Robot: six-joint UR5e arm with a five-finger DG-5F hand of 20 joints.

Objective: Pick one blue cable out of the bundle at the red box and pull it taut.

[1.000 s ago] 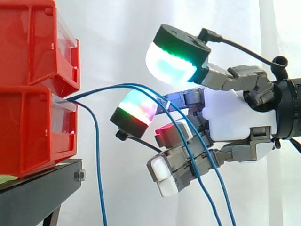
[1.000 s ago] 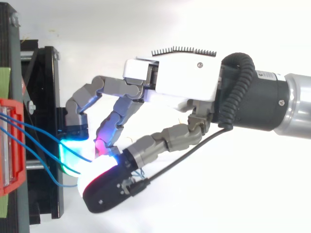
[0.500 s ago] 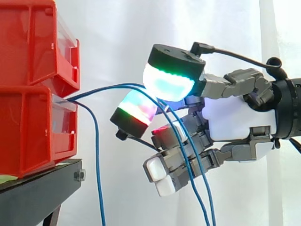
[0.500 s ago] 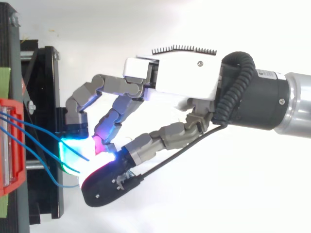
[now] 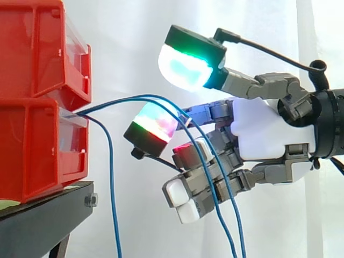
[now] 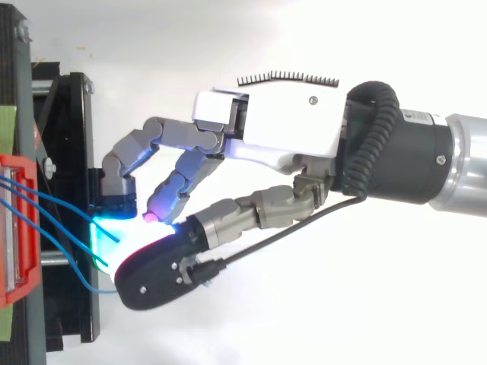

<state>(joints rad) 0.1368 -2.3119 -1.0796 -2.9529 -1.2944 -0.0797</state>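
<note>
blue cables (image 5: 112,188) crossing robot hand (image 5: 263,129), red bins (image 5: 32,145)

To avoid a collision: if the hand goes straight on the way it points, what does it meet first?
Probably the blue cables arching just ahead of the hand; behind them, the lower red bin. Depth is unclear.

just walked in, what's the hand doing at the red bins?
The hand is at the blue cables that come out of the lower red bin. Two of them arch across it, between a raised pad above and another pad below; nothing is pinched yet. A third cable hangs down beside the bin. All are slack, none pulled taut.
</note>
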